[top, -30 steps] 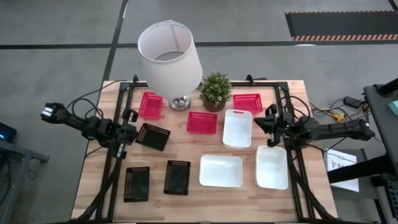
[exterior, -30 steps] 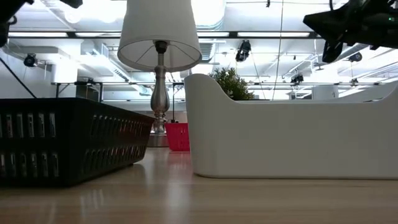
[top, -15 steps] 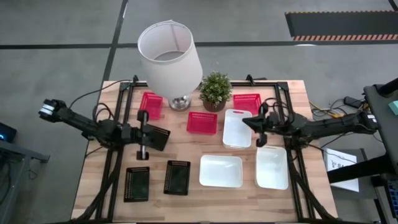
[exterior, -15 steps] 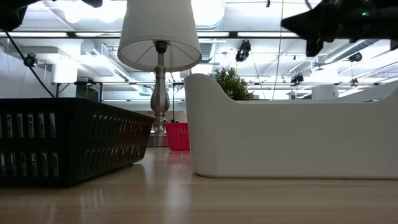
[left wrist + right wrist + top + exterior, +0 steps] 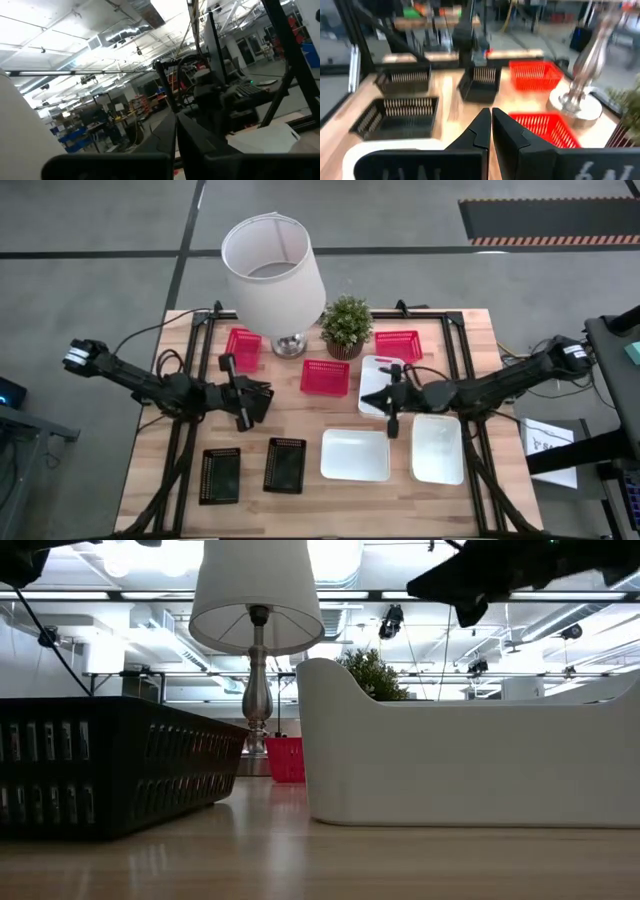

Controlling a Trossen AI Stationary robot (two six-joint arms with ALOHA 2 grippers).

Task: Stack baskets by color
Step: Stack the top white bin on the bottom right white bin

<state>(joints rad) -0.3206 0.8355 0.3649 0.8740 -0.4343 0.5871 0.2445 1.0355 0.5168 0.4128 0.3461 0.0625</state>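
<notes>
Since a second ago both my arms have swung inward from the table's side rails toward the silver-based lamp with the white shade [image 5: 273,272]. My right gripper [image 5: 393,402], which was beside the right rail, now hangs in front of the lamp and to its right, over the white plastic basket [image 5: 374,376] that lies just right of the small potted green plant [image 5: 346,322]. My left gripper [image 5: 240,392] has come in from the left rail and now sits over the black mesh basket [image 5: 257,400] in front of the lamp and slightly to its left. None of the baskets has shifted.

Both arms reach nearly level across the wooden table [image 5: 320,495], the left from the lamp's left, the right from its far right (each wrist turned so the fingers point toward the middle). My right fingers [image 5: 481,127] are pressed together with nothing between them; my left fingers [image 5: 167,135] are likewise closed and empty.

The baskets lie unstacked. Red mesh baskets: one [image 5: 242,348] just left of the lamp's base, one [image 5: 325,377] just in front of the plant, one [image 5: 398,344] right of the plant. Two more black mesh baskets [image 5: 220,475] [image 5: 285,465] lie side by side well in front of the lamp, and two more white baskets [image 5: 355,455] [image 5: 438,450] to their right.
</notes>
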